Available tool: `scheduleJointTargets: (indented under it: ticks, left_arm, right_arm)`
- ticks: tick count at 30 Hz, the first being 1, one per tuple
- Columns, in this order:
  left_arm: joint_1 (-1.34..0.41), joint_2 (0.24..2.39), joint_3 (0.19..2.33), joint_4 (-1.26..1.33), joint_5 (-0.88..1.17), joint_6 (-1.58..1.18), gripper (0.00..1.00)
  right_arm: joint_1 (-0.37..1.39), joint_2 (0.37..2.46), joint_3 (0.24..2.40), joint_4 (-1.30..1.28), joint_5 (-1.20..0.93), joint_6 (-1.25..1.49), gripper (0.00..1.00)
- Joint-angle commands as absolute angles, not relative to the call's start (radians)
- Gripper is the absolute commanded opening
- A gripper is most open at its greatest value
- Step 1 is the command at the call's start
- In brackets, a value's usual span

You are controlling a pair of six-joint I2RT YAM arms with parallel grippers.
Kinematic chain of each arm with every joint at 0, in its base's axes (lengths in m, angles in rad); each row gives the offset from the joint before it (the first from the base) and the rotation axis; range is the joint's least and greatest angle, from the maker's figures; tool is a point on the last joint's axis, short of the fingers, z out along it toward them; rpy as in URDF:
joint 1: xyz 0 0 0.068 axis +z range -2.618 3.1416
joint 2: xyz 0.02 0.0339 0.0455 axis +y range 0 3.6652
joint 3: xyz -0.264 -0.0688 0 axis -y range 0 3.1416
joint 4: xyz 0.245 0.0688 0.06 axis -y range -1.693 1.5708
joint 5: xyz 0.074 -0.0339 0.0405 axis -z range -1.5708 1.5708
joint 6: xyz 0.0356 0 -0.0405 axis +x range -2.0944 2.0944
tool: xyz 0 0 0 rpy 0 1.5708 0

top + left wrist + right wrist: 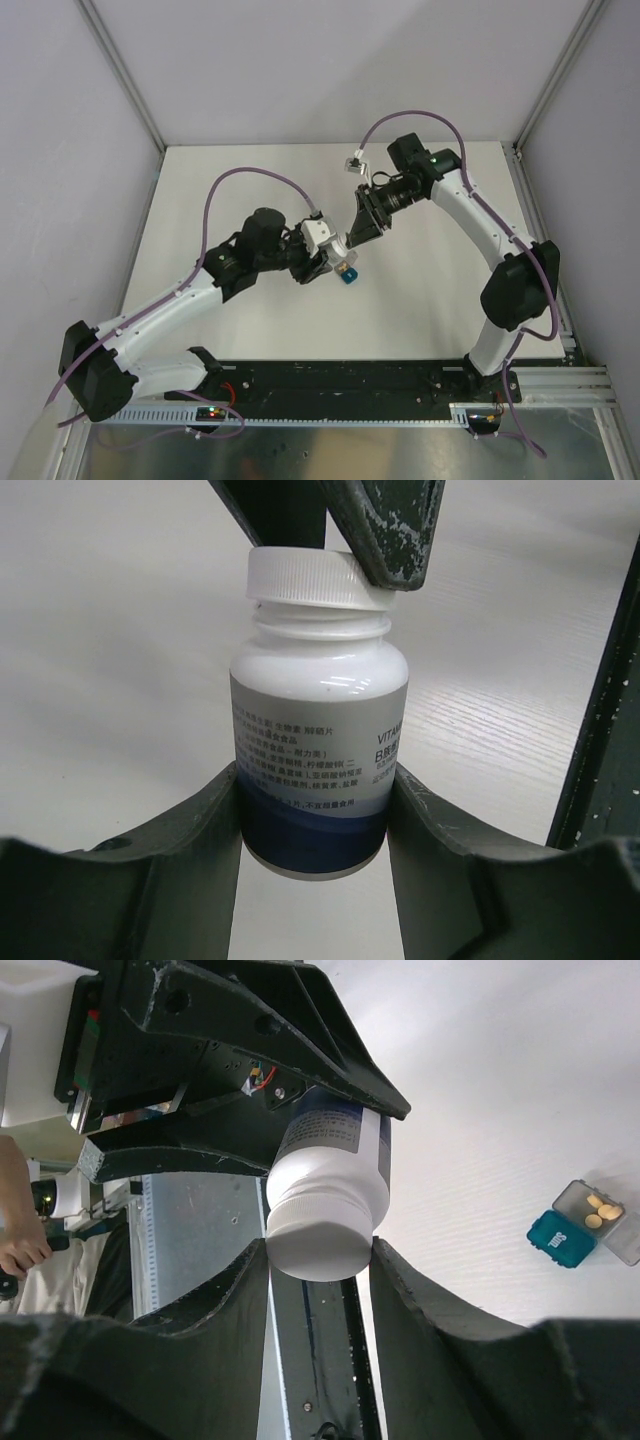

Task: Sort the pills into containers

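White table (420,320), pale lilac walls (330,60)

containers (349,279) partly hidden, bottle label (300,745) print unreadable

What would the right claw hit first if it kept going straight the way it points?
The right gripper is shut on the cap of the white bottle, so it would push into that bottle, then probably the left gripper holding it.
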State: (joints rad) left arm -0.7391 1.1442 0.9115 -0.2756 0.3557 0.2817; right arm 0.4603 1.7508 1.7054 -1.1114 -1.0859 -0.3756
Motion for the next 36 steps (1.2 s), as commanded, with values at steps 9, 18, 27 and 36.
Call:
scheduleJointTargets:
  ticks: [9, 18, 27, 36]
  left_arm:
    - [-0.792, 1.119, 0.912, -0.09, 0.278, 0.371, 0.0]
    - [-0.798, 1.118, 0.908, -0.091, 0.314, 0.365, 0.0]
    - [-0.798, 1.114, 0.903, -0.091, 0.343, 0.347, 0.0]
    - [-0.798, 1.115, 0.904, -0.091, 0.351, 0.344, 0.0]
  right_arm:
    - [0.498, 1.823, 1.854, -1.321, -1.03, -0.412, 0.25]
    - [0.504, 1.818, 1.883, -1.359, -1.004, -0.433, 0.46]
    - [0.497, 1.775, 1.865, -1.342, -0.987, -0.434, 0.58]
    - [0.483, 1.73, 1.851, -1.333, -0.97, -0.433, 0.65]
